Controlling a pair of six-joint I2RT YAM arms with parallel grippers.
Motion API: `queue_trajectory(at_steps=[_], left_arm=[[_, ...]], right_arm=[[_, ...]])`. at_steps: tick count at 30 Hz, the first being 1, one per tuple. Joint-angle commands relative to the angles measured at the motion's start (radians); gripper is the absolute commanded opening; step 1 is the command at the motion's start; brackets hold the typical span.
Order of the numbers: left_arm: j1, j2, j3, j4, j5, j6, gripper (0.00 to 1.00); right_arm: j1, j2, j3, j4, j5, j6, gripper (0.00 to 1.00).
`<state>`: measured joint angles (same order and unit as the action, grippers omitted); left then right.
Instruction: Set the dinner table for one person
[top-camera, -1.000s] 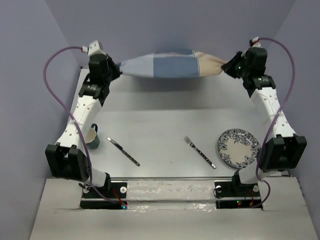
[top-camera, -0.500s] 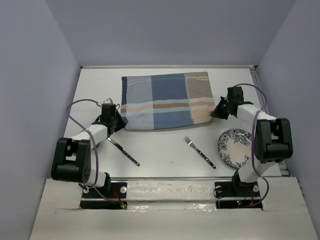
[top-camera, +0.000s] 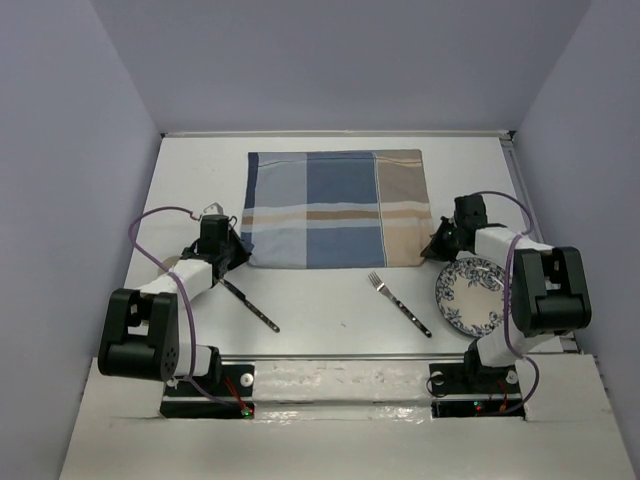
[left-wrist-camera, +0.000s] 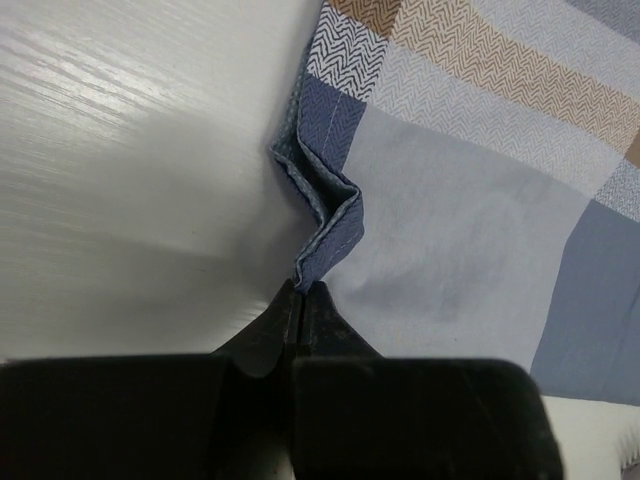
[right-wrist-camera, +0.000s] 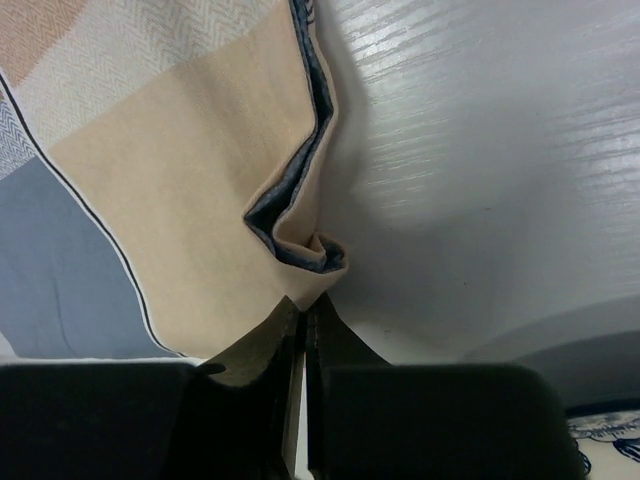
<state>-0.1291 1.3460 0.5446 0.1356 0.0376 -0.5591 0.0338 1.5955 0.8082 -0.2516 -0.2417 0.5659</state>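
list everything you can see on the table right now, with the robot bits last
table: one, off-white, under everything
placemat: one, blue and tan stripes, flat at the far middle
knife: one, metal, near left
fork: one, metal, near middle
plate: one, blue and white pattern, near right
left hand: one, black, shut on the placemat's near left corner
right hand: one, black, shut on its near right corner
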Motion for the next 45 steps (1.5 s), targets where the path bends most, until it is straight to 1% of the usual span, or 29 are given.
queue_trajectory(at_steps=[1, 3, 4, 5, 6, 8, 9, 10, 11, 12, 15, 18, 19, 22, 23, 24, 25, 26, 28, 29, 30, 31, 32, 33, 37, 38, 40, 42, 45], left_arm=[[0.003, -0.030, 0.025, -0.013, -0.028, 0.004, 0.07], [0.003, -0.041, 0.021, -0.019, -0.027, 0.001, 0.17], [0.003, -0.053, 0.020, -0.022, -0.024, -0.001, 0.28], [0.003, -0.060, 0.017, -0.025, -0.018, -0.001, 0.34], [0.003, -0.080, 0.017, -0.027, -0.015, -0.002, 0.44], [0.003, -0.103, 0.015, -0.033, -0.007, -0.004, 0.52], [0.003, -0.129, 0.020, -0.036, -0.002, -0.004, 0.59], [0.002, -0.142, 0.023, -0.037, 0.010, -0.004, 0.62], [0.002, -0.166, 0.029, -0.040, 0.019, -0.004, 0.69], [0.002, -0.182, 0.034, -0.042, 0.028, -0.002, 0.72], [-0.009, -0.218, 0.067, -0.051, 0.068, 0.004, 0.79], [-0.035, -0.278, 0.116, -0.082, 0.106, 0.030, 0.87], [-0.046, -0.291, 0.132, -0.094, 0.120, 0.039, 0.89], [-0.108, -0.338, 0.178, -0.123, 0.154, 0.073, 0.91], [-0.131, -0.350, 0.198, -0.135, 0.156, 0.089, 0.91], [-0.177, -0.370, 0.205, -0.166, 0.154, 0.096, 0.91], [-0.199, -0.383, 0.215, -0.183, 0.154, 0.102, 0.91], [-0.222, -0.395, 0.218, -0.186, 0.159, 0.106, 0.91], [-0.289, -0.423, 0.224, -0.192, 0.173, 0.114, 0.91], [-0.337, -0.441, 0.232, -0.198, 0.177, 0.128, 0.91], [-0.337, -0.450, 0.238, -0.202, 0.177, 0.136, 0.92], [-0.387, -0.471, 0.247, -0.208, 0.170, 0.157, 0.94], [-0.414, -0.472, 0.250, -0.211, 0.160, 0.157, 0.94], [-0.437, -0.491, 0.255, -0.215, 0.145, 0.178, 0.96], [-0.530, -0.539, 0.261, -0.244, 0.068, 0.223, 0.99], [-0.558, -0.547, 0.253, -0.245, 0.041, 0.231, 0.99], [-0.581, -0.567, 0.236, -0.245, 0.024, 0.246, 0.99], [-0.602, -0.579, 0.224, -0.238, 0.008, 0.251, 0.99], [-0.609, -0.584, 0.216, -0.228, 0.010, 0.243, 0.99]], right_arm=[[-0.002, -0.055, -0.007, 0.023, 0.002, 0.006, 0.14], [-0.002, -0.075, 0.003, 0.017, 0.005, 0.006, 0.21], [-0.002, -0.080, 0.011, 0.011, 0.002, 0.005, 0.23], [-0.002, -0.085, 0.031, -0.007, 0.004, 0.000, 0.35], [-0.002, -0.094, 0.042, -0.017, 0.001, -0.003, 0.37], [-0.002, -0.107, 0.069, -0.046, 0.001, -0.015, 0.53], [-0.002, -0.127, 0.077, -0.067, 0.010, -0.020, 0.57], [-0.002, -0.138, 0.085, -0.077, 0.016, -0.027, 0.61], [-0.002, -0.166, 0.092, -0.087, 0.025, -0.027, 0.61], [-0.002, -0.183, 0.094, -0.095, 0.041, -0.027, 0.61], [-0.002, -0.241, 0.094, -0.127, 0.065, -0.012, 0.62], [-0.041, -0.336, 0.080, -0.193, 0.137, 0.049, 0.59], [-0.066, -0.363, 0.062, -0.239, 0.201, 0.069, 0.57], [-0.279, -0.485, 0.001, -0.311, 0.237, 0.133, 0.55], [-0.348, -0.518, 0.003, -0.354, 0.292, 0.158, 0.54], [-0.348, -0.510, 0.025, -0.407, 0.421, 0.166, 0.54], [-0.365, -0.508, 0.028, -0.457, 0.452, 0.172, 0.54], [-0.430, -0.509, 0.025, -0.475, 0.473, 0.187, 0.56], [-0.489, -0.497, 0.039, -0.521, 0.551, 0.189, 0.62], [-0.533, -0.480, 0.048, -0.561, 0.606, 0.186, 0.70], [-0.558, -0.474, 0.049, -0.575, 0.639, 0.183, 0.74], [-0.616, -0.470, 0.048, -0.600, 0.666, 0.184, 0.80], [-0.617, -0.470, 0.048, -0.609, 0.677, 0.181, 0.82], [-0.653, -0.465, 0.049, -0.617, 0.658, 0.180, 0.84], [-0.699, -0.488, -0.013, -0.624, 0.547, 0.190, 0.91], [-0.700, -0.480, -0.027, -0.623, 0.536, 0.196, 0.91], [-0.700, -0.467, -0.020, -0.624, 0.444, 0.183, 0.92], [-0.700, -0.447, -0.062, -0.611, 0.374, 0.187, 0.93], [-0.700, -0.405, -0.107, -0.588, 0.340, 0.204, 0.91]])
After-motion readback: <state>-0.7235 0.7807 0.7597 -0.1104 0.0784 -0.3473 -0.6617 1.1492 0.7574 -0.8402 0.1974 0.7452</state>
